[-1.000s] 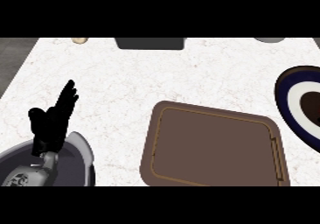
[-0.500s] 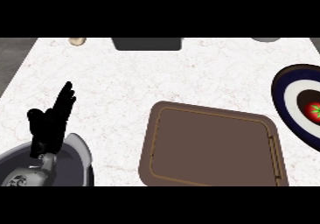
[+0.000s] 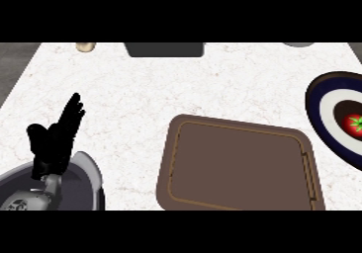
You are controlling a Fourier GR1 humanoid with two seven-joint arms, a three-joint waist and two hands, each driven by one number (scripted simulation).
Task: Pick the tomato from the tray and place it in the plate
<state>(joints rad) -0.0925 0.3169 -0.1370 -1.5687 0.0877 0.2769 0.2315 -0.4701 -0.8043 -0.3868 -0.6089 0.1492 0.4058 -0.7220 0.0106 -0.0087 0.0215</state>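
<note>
Head view: the tomato [image 3: 356, 123] sits in the middle of the plate [image 3: 326, 99], beside the bare brown tray [image 3: 239, 170], so placing looks done; best keep clear. The left hand [image 3: 56, 141] rests with fingers straight, holding nothing; the right is unseen. The tabletop [image 3: 176, 86] is pale marble

The plate [image 3: 331, 123] runs off the picture's right edge; a dark object [image 3: 164, 49], possibly a box, is cropped at the counter's far edge.
</note>
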